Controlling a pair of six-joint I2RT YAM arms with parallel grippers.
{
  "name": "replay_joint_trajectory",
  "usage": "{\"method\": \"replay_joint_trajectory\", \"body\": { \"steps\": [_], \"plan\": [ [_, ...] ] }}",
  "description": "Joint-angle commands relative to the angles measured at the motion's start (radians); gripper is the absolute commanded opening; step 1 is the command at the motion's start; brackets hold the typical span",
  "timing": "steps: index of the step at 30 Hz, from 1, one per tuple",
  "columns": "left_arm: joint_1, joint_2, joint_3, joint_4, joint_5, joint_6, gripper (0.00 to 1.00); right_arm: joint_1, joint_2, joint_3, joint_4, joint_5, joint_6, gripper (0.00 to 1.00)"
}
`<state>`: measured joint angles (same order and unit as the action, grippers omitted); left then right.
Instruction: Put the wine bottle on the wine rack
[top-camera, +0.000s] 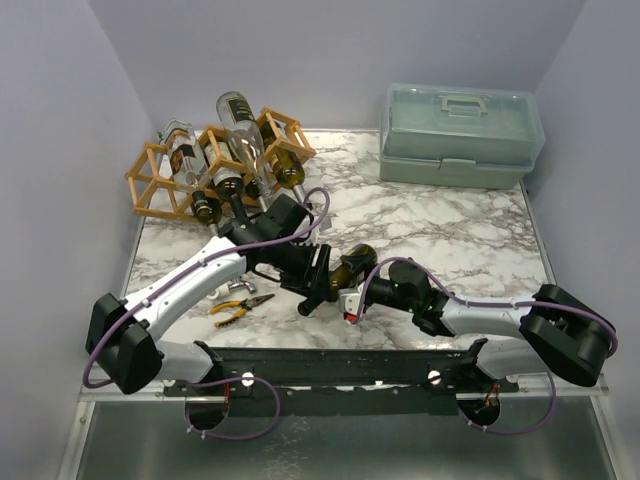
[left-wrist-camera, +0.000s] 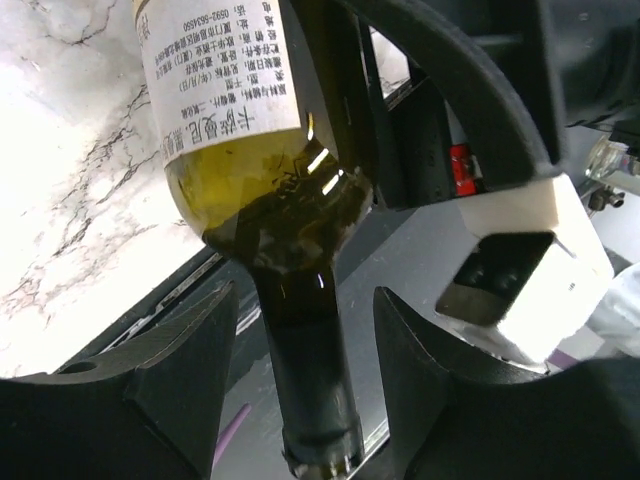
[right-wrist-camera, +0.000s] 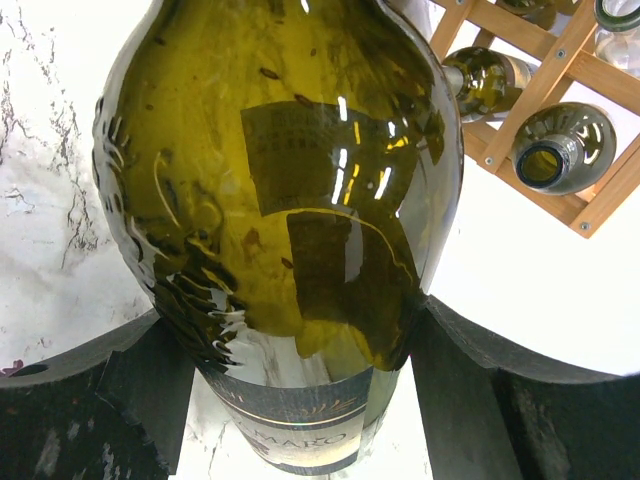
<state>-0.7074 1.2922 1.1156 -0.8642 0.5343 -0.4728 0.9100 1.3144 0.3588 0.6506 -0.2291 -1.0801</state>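
The wine bottle (top-camera: 345, 270), olive-green glass with a white label, hangs above the table's front middle, its neck pointing down-left. My right gripper (top-camera: 366, 283) is shut on its wide body (right-wrist-camera: 290, 200), a finger pressing on each side. My left gripper (top-camera: 318, 287) stands open astride the dark neck (left-wrist-camera: 305, 370), with a small gap showing on either side. The wine rack (top-camera: 215, 165), a light wooden lattice holding several bottles, stands at the back left. In the right wrist view the wine rack (right-wrist-camera: 545, 90) shows at the upper right.
A translucent plastic toolbox (top-camera: 460, 135) sits at the back right. Yellow-handled pliers (top-camera: 240, 305) lie on the marble table (top-camera: 470, 230) near the left arm. A dark rail (top-camera: 340, 365) runs along the near edge.
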Motion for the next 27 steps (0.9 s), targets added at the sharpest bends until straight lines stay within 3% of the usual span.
{"method": "replay_joint_trajectory", "body": {
  "steps": [1, 11, 13, 14, 15, 16, 19, 22, 23, 24, 27],
  "plan": [
    [-0.018, 0.051, 0.01, -0.015, 0.017, 0.042, 0.56, 0.006, -0.042, 0.011, 0.113, -0.006, -0.031, 0.0],
    [-0.072, 0.119, 0.046, -0.009, -0.019, 0.048, 0.4, 0.006, -0.032, 0.019, 0.1, -0.009, -0.03, 0.01],
    [-0.097, 0.122, 0.045, -0.007, -0.052, 0.046, 0.29, 0.007, -0.038, 0.018, 0.097, -0.015, -0.028, 0.01],
    [-0.108, 0.122, 0.046, -0.007, -0.068, 0.047, 0.2, 0.007, -0.041, 0.02, 0.091, -0.02, -0.026, 0.01],
    [-0.122, 0.117, 0.046, -0.008, -0.096, 0.043, 0.05, 0.007, -0.043, 0.022, 0.086, -0.021, -0.024, 0.01],
    [-0.138, 0.108, 0.046, -0.009, -0.122, 0.034, 0.0, 0.008, -0.045, 0.022, 0.083, -0.023, -0.023, 0.02],
    [-0.176, 0.068, 0.042, -0.022, -0.199, 0.007, 0.0, 0.009, -0.038, 0.021, 0.084, -0.029, -0.014, 0.21],
    [-0.192, 0.017, 0.039, -0.081, -0.298, -0.042, 0.0, 0.012, -0.026, 0.019, 0.103, -0.029, 0.001, 0.51],
    [-0.192, 0.003, 0.04, -0.1, -0.322, -0.052, 0.0, 0.014, -0.023, 0.023, 0.093, -0.03, 0.003, 0.7],
    [-0.193, -0.014, 0.039, -0.123, -0.35, -0.065, 0.0, 0.015, -0.022, 0.031, 0.078, -0.032, 0.006, 0.98],
    [-0.194, -0.069, 0.034, -0.163, -0.407, -0.093, 0.0, 0.017, -0.03, 0.031, 0.074, -0.04, 0.019, 1.0]
  ]
}}
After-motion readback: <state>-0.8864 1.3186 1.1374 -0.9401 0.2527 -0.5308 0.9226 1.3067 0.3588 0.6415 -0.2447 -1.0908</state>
